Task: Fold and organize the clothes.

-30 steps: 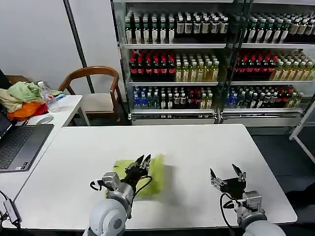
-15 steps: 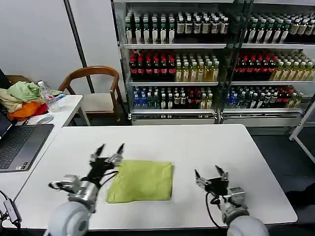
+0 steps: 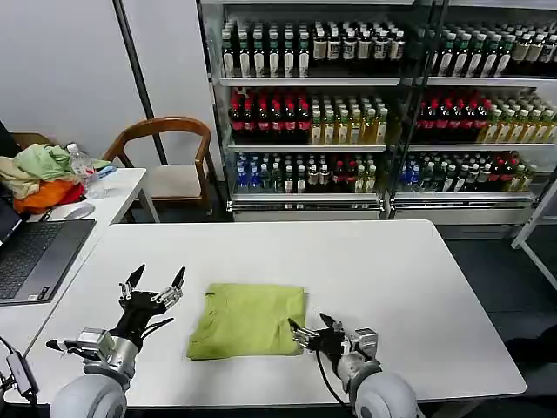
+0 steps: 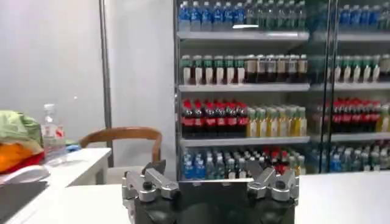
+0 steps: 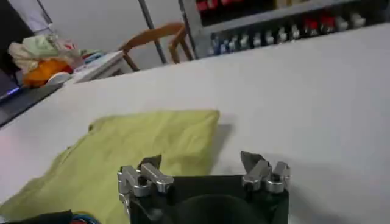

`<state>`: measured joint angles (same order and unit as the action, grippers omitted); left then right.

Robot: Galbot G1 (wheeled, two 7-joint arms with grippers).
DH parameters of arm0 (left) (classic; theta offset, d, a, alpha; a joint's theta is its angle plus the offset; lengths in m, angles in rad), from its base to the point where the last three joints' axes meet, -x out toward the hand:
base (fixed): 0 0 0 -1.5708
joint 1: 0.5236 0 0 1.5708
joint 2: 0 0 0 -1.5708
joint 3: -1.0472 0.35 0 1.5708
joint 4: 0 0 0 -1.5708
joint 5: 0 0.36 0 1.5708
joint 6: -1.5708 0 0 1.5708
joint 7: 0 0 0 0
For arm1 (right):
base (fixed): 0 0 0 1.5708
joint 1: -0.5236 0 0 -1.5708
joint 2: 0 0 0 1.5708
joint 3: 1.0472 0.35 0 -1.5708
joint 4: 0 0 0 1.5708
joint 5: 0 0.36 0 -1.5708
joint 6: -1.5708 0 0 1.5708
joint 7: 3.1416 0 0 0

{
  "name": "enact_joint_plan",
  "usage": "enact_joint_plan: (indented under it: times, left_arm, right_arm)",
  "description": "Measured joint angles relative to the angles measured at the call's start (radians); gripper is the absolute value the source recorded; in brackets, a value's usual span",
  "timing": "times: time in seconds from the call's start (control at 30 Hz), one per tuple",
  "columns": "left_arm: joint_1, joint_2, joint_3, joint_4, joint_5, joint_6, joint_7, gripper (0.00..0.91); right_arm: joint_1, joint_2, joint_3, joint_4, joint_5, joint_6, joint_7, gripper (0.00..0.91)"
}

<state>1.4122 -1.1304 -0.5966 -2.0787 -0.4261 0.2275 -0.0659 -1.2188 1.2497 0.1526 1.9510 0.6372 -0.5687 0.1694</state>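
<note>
The folded shirt (image 3: 248, 320) lies flat on the table (image 3: 400, 270) near its front edge, long axis left-right. The left hand (image 3: 154, 288) hovers wide open beside it; the right hand (image 3: 306, 328), open and empty, sits at its right edge.

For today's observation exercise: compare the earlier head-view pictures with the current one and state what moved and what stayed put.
The left hand, over the lime T-shirt a second ago, drew off to its left and now hovers open beside it. The right hand came in from the right to the shirt's near right corner, open. The shirt, bunched at first, now lies flat and folded. The table and the heap of garments stayed put.
</note>
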Motion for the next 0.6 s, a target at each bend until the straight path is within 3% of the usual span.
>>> enact_joint_plan:
  times: [0.17,0.2,0.23,0.6]
  left_arm:
    - [0.006,-0.006,-0.001,0.003,0.021,0.003,-0.004,0.907]
    - [0.008,-0.008,0.000,0.005,0.024,0.005,-0.005,0.907]
    - [0.009,-0.010,0.002,0.005,0.028,0.008,-0.008,0.907]
    - [0.028,-0.020,0.001,0.009,0.058,0.019,-0.020,0.907]
  right_arm:
    - [0.025,0.008,-0.028,-0.035,0.045,0.000,0.006,0.907]
    - [0.029,0.010,-0.033,-0.040,0.053,0.000,0.006,0.403]
    - [0.033,0.011,-0.037,-0.045,0.060,0.000,0.008,0.000]
    - [0.039,0.010,-0.050,-0.057,0.118,-0.004,0.024,0.000]
